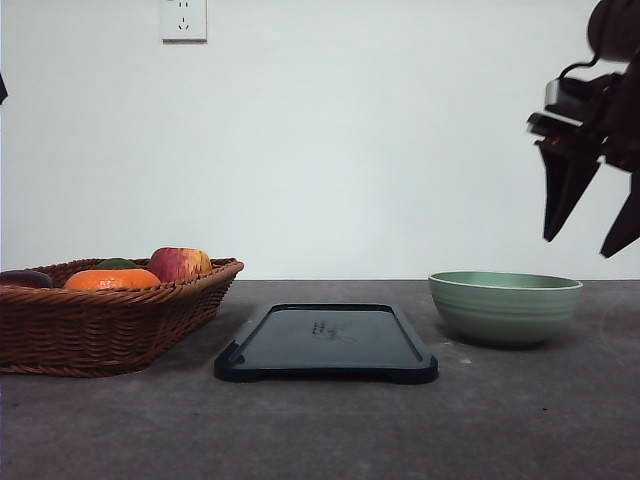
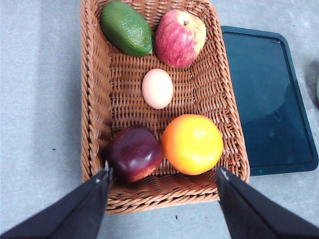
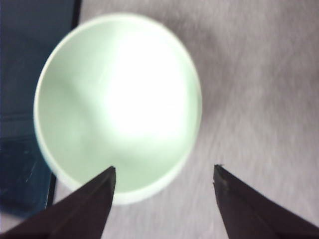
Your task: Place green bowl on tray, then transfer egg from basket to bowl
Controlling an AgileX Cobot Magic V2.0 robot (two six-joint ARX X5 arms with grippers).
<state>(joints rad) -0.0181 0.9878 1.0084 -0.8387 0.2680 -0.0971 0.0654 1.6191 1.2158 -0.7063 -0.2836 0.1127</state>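
Front view: the green bowl (image 1: 505, 306) stands upright on the table (image 1: 520, 420), just right of the tray (image 1: 326, 343) and apart from it, so the first step is not yet done. The right gripper (image 1: 590, 215) hangs above the bowl's right side, jaws spread and empty. Recommended approach: descend over the near rim, one finger inside and one outside, and close firmly before lifting; then set the bowl at the tray's centre. The left gripper (image 2: 162, 191), jaws parted, hovers over the basket (image 2: 94, 99), where the egg (image 2: 157, 88) lies between apple (image 2: 180, 37) and orange (image 2: 192, 144).
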